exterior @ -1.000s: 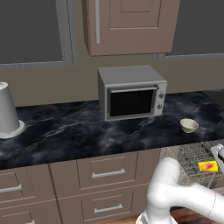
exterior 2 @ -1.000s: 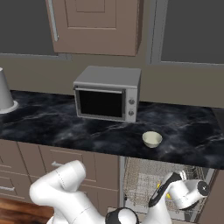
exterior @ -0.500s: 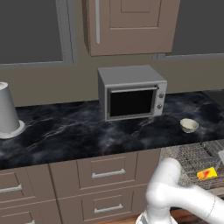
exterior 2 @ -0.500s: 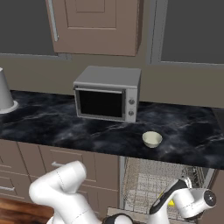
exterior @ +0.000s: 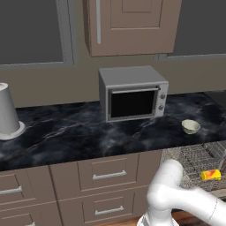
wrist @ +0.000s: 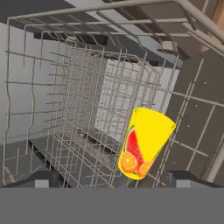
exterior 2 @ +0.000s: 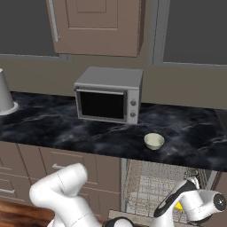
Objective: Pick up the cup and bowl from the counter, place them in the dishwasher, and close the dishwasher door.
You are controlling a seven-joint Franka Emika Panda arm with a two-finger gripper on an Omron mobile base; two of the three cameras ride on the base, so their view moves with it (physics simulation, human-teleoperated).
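Observation:
The yellow cup (wrist: 145, 142), printed with fruit, lies on its side in the grey wire rack (wrist: 74, 109) of the open dishwasher (exterior 2: 153, 186). My gripper (wrist: 114, 179) hovers just behind it, open, with both finger tips set wide and clear of the cup. From the base the cup (exterior: 211, 175) shows in the rack, and beside my hand (exterior 2: 199, 206) as a yellow patch (exterior 2: 179, 205). The cream-white bowl (exterior: 190, 126) (exterior 2: 154, 141) stands on the black marble counter (exterior: 66, 132) (exterior 2: 53, 128) above the dishwasher. I cannot make out the dishwasher door.
A grey microwave (exterior: 132, 92) (exterior 2: 110, 94) sits on the counter left of the bowl. A tall grey-white paper towel roll stands at the far left. Drawers with silver bar handles (exterior: 109, 175) fill the cabinet left of the dishwasher.
My hand has sunk down and to the right over the rack. The cup dropped slightly into the rack and has since turned and shifted slightly to the right.

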